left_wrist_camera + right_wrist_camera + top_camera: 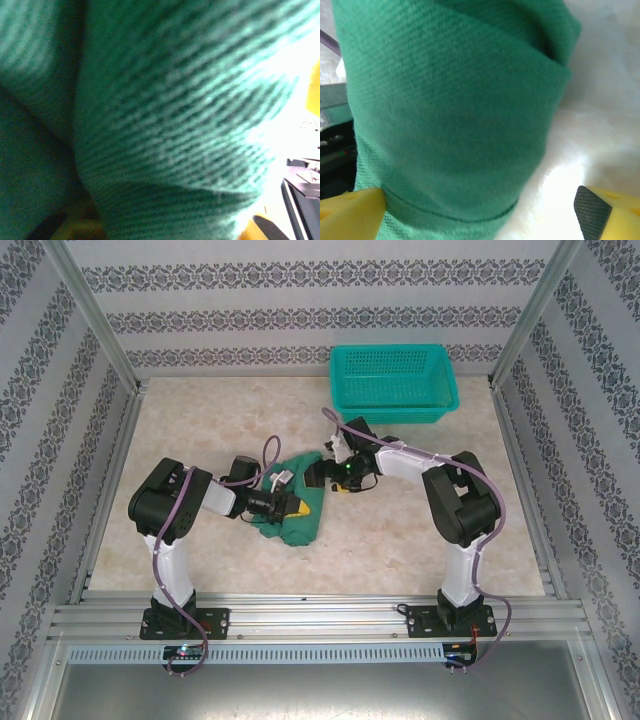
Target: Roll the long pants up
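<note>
The long pants [300, 518] lie as a thick, dark green bundle on the table between the two arms. My left gripper [288, 506] is pushed into the bundle's left side. In the left wrist view the cloth [165, 100] presses right up to the lens, and the gripper [160, 232] has its yellow fingertips [256, 229] only a little apart at the bottom corners. My right gripper [336, 478] is at the bundle's upper right end. In the right wrist view the rolled cloth [450, 100] stands between its open fingers [355, 212]; the left finger touches the cloth and the right one is clear of it.
A teal mesh basket [392, 408] stands at the back right of the pale table [200, 420]. Patterned walls and metal posts close in the sides. Bare table lies to the left and in front of the bundle.
</note>
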{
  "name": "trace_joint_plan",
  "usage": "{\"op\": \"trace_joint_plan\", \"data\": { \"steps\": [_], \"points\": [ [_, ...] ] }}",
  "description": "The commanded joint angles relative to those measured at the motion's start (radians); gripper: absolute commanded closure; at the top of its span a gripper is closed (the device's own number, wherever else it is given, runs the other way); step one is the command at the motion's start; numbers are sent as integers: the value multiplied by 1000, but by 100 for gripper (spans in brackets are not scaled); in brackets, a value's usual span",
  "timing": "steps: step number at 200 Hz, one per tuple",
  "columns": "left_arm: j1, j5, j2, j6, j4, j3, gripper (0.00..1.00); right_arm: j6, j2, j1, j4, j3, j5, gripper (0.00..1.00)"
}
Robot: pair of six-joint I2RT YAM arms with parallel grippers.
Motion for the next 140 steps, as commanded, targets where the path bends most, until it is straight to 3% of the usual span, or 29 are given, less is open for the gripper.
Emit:
{"op": "trace_joint_plan", "data": {
  "steps": [1,32,52,56,62,65,69,70,107,140],
  "points": [
    [-16,-175,65,46,-167,-47,100,55,73,15,145,-5,-84,2],
    [-16,-172,61,45,-163,-48,100,140,164,23,287,13,-157,3],
    [-13,-170,61,49,-165,-47,100,172,229,25,311,43,-188,14],
    [-13,-170,61,48,-163,-47,100,181,243,22,322,46,-198,24],
    [-14,-170,60,48,-165,-46,100,194,265,19,327,54,-213,49],
    [-13,-171,60,50,-167,-45,100,200,276,16,326,57,-219,65],
    [-11,-175,59,56,-177,-42,100,207,288,14,323,63,-224,96],
    [-11,-176,59,58,-180,-41,100,208,291,12,322,64,-225,100],
    [17,-308,-9,245,-477,37,100,283,248,-47,432,-90,-188,100],
    [21,-569,-151,384,-771,181,85,326,149,-91,476,-235,-136,100]
  ]
}}
